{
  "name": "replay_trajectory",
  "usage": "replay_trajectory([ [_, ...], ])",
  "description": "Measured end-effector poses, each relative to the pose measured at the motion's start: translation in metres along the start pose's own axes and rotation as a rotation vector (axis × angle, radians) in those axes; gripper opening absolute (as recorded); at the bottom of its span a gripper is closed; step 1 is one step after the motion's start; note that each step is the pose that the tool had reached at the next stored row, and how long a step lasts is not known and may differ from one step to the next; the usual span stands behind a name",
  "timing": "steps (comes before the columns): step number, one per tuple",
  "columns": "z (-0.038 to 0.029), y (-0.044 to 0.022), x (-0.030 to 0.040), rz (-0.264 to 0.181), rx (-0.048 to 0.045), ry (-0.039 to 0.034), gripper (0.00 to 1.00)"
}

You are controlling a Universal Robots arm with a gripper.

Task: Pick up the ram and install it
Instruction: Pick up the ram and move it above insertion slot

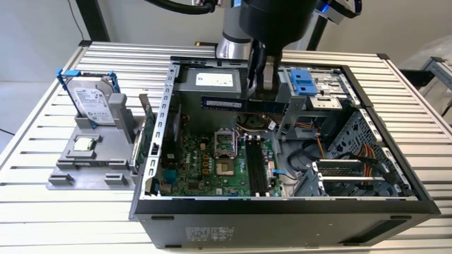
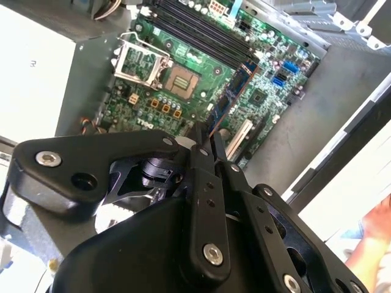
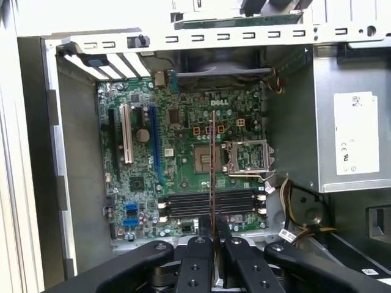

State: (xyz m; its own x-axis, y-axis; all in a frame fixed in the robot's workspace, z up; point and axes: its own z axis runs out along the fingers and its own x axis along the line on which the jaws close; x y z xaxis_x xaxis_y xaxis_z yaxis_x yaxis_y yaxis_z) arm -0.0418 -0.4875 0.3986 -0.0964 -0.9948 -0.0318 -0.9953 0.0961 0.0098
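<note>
Gripper [image 3: 214, 232] jaws are clenched on the ram [image 3: 212, 171], held on edge above the motherboard [image 3: 177, 140], presumably so its contact edge is left free for the memory slots [image 3: 183, 202].

Robot lab bench for computer assembly.
I work over a ribbed silver aluminium-slat table [image 1: 84, 211] carrying an opened black desktop computer case [image 1: 282, 205], its green motherboard [image 1: 211, 164] bare, beside a grey plastic fixture [image 1: 78, 169] propping a silver hard drive in a blue bracket [image 1: 95, 103].
</note>
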Motion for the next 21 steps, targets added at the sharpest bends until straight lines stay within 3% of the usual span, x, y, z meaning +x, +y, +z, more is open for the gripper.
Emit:
replay_trajectory([
  [11,0.0014,-0.0179,-0.0107,0.015,0.0005,-0.0001,0.00],
  [21,0.0032,-0.0306,-0.0157,0.069,0.0022,-0.0006,0.00],
])
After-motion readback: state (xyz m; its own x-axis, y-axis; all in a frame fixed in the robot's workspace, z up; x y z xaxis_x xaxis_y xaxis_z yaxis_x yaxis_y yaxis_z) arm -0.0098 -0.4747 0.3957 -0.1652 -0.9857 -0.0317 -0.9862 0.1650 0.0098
